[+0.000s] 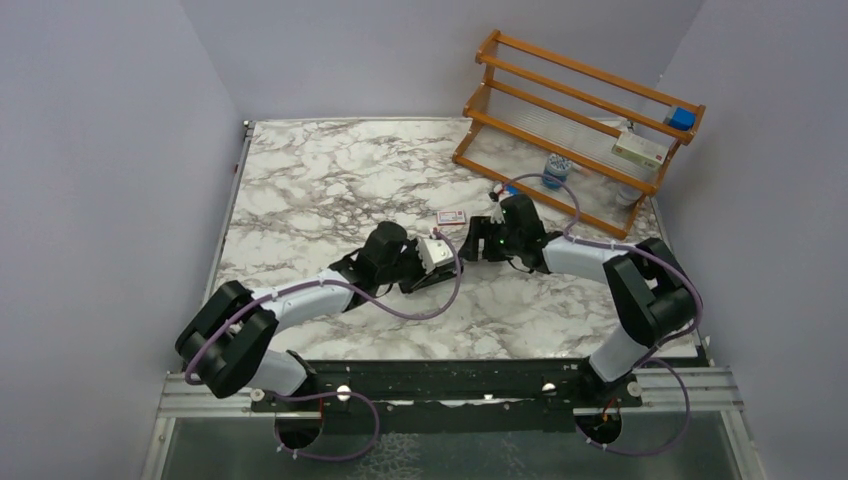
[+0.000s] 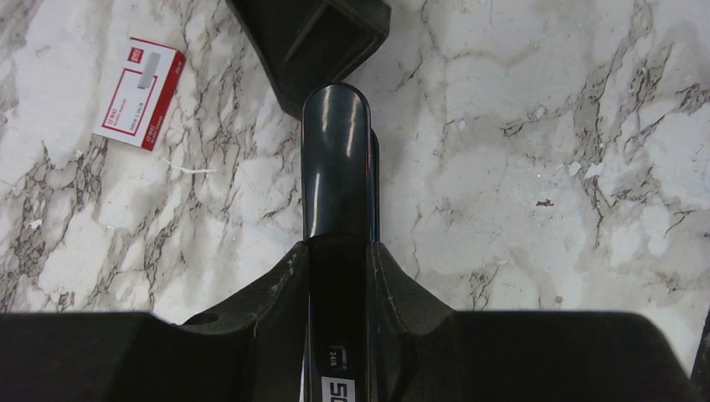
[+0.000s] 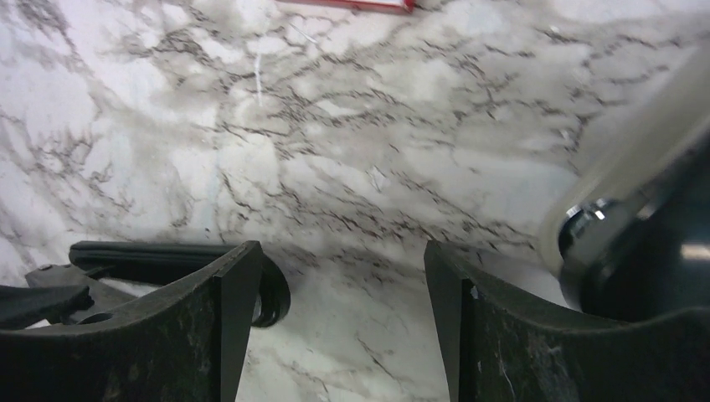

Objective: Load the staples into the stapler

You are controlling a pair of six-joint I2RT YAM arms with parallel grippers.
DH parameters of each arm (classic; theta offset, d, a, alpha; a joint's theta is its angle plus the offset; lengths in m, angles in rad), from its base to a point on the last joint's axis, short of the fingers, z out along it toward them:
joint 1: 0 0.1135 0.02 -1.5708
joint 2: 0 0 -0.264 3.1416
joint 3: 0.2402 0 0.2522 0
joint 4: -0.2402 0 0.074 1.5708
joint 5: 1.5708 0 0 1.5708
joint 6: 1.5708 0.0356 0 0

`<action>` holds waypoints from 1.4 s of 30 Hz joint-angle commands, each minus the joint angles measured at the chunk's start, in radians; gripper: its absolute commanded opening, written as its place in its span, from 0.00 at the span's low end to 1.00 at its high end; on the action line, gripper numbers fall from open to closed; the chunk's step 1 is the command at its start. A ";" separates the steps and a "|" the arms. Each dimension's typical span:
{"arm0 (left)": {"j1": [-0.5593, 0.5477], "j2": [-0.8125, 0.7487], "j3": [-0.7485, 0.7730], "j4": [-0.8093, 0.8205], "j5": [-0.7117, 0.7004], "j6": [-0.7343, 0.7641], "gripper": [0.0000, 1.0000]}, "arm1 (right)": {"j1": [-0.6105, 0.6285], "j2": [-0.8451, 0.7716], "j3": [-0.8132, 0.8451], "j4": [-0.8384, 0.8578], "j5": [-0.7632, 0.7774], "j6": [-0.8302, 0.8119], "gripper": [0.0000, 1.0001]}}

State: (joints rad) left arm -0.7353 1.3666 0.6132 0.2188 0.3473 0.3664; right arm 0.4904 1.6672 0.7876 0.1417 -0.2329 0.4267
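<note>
Left gripper (image 2: 339, 261): jaws part-closed, clamped on stapler (image 2: 336, 159), whose lid looks down. Right gripper (image 3: 335, 268): jaws wide, empty, at the stapler's 12 o'clock tip. Staples (image 2: 141, 90): boxed, on table (image 2: 536, 126), 11 o'clock of stapler. Step: steadying for opening. Next: probably lift the lid.

Two arms meet by the staples box (image 1: 452, 216) on the marble table (image 1: 300, 180).
Left gripper (image 1: 450, 260) sits just below the box, right gripper (image 1: 474, 243) just below-right of it; a wooden rack (image 1: 575, 120) stands well beyond, upper right.
</note>
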 commanded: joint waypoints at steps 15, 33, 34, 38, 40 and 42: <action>-0.006 0.114 0.117 -0.117 0.019 0.134 0.39 | 0.007 -0.316 -0.079 -0.171 0.387 0.036 0.79; -0.011 0.279 0.289 -0.162 0.157 0.202 0.66 | -0.011 -0.392 -0.188 -0.148 0.339 0.039 0.82; -0.013 0.285 0.290 -0.163 0.162 0.203 0.65 | -0.010 -0.395 -0.195 -0.143 0.333 0.040 0.82; -0.018 0.313 0.311 -0.176 0.161 0.209 0.57 | -0.010 -0.391 -0.215 -0.126 0.317 0.049 0.82; -0.022 0.325 0.322 -0.191 0.156 0.217 0.56 | -0.010 -0.382 -0.219 -0.120 0.308 0.052 0.82; -0.027 0.328 0.327 -0.204 0.144 0.223 0.53 | -0.010 -0.377 -0.218 -0.114 0.301 0.053 0.82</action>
State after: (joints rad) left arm -0.7506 1.6810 0.9054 0.0460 0.4580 0.5594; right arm 0.4843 1.2884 0.5747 -0.0174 0.0975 0.4675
